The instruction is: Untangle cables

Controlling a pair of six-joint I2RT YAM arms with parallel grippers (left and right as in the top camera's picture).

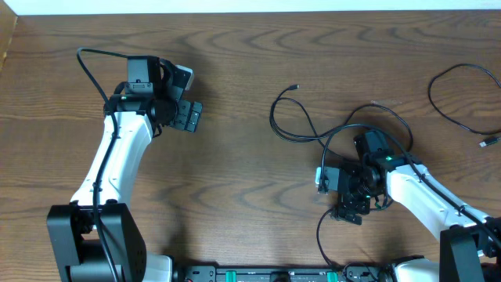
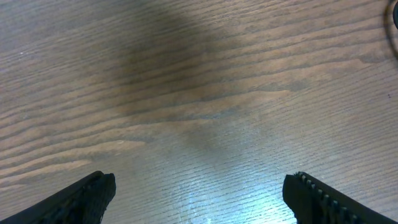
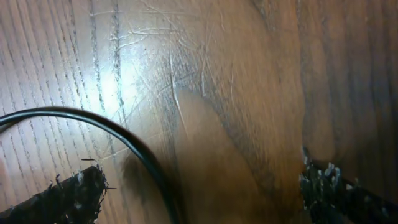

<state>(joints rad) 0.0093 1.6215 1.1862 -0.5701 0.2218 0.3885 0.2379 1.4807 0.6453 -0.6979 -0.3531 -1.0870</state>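
Note:
A thin black cable [image 1: 291, 125] loops across the table's middle right, with its small plug end [image 1: 294, 87] at the top. Its loops run under and around my right wrist. A second black cable [image 1: 458, 102] lies apart at the far right edge. No white cable shows. My right gripper [image 1: 350, 208] is low over the table and open. In the right wrist view a black cable [image 3: 134, 146] curves between the open jaws [image 3: 202, 190], near the left finger. My left gripper [image 1: 188, 116] is open and empty over bare wood [image 2: 199, 190], far from the cables.
A black strand [image 1: 320, 239] runs from my right gripper toward the table's front edge. The wooden table [image 1: 235, 180] ends at a white strip along the back. A dark cable bit [image 2: 394, 18] shows at the left wrist view's right edge.

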